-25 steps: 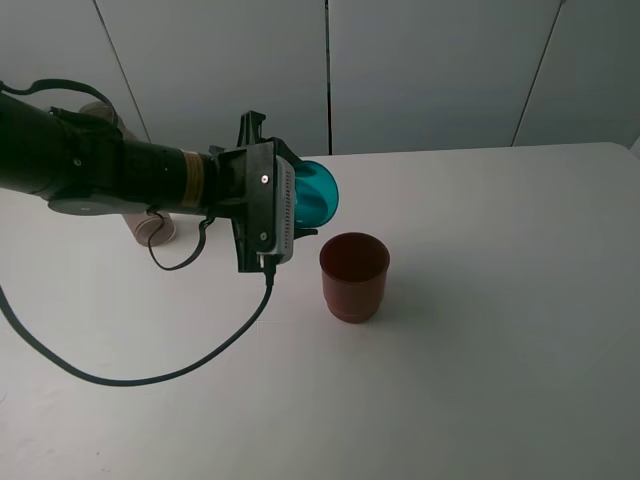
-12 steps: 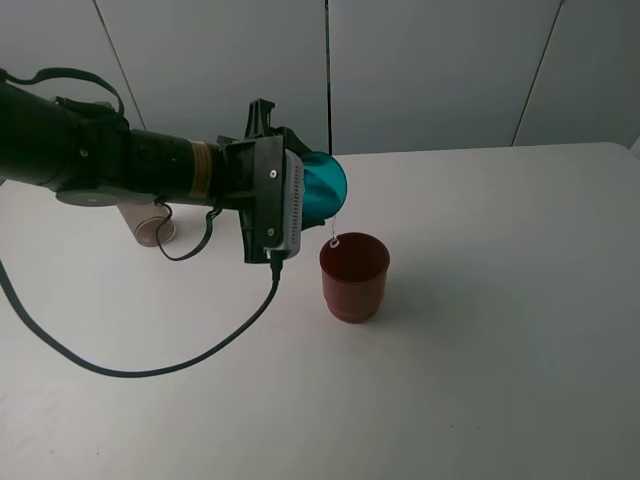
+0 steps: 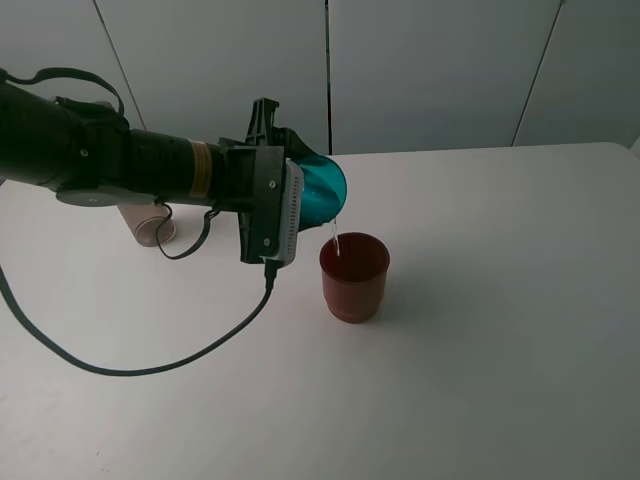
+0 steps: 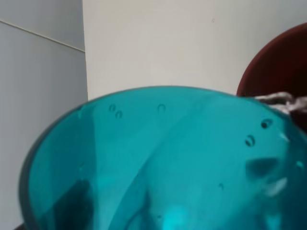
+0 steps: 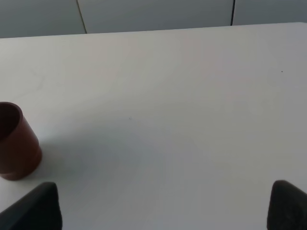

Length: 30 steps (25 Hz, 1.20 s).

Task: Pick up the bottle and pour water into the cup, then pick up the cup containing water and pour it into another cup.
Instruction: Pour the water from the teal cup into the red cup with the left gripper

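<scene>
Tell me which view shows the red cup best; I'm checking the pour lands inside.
Exterior high: the whole red cup stands upright, a thin stream from the tilted teal cup entering its mouth. Left wrist shows only a slice behind the teal cup; right wrist crops it at the frame edge, no stream.

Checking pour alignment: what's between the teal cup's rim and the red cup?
Only a thin stream of water, falling from the tilted teal cup into the red cup. The exterior high view shows it; the left wrist view catches it too.
</scene>
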Motion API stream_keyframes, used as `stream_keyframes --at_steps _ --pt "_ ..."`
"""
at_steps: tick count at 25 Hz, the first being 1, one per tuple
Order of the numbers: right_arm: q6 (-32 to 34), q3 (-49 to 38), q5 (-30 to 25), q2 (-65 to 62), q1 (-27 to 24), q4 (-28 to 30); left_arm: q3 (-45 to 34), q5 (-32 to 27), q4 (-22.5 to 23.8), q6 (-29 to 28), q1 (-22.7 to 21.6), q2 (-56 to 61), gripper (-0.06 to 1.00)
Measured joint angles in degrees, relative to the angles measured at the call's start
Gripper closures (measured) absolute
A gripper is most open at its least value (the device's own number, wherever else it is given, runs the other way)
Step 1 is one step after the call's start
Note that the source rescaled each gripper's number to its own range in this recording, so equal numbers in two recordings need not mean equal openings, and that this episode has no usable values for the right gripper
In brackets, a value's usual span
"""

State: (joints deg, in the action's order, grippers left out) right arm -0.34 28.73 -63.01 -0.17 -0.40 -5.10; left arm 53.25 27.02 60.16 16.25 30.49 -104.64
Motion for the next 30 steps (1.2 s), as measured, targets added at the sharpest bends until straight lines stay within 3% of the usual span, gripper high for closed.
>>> stream_keyframes --at_steps 30 --pt "0.34 0.0 0.0 0.0 0.0 0.0 0.0 -0.11 -3.12 12.4 0.55 0.0 0.94"
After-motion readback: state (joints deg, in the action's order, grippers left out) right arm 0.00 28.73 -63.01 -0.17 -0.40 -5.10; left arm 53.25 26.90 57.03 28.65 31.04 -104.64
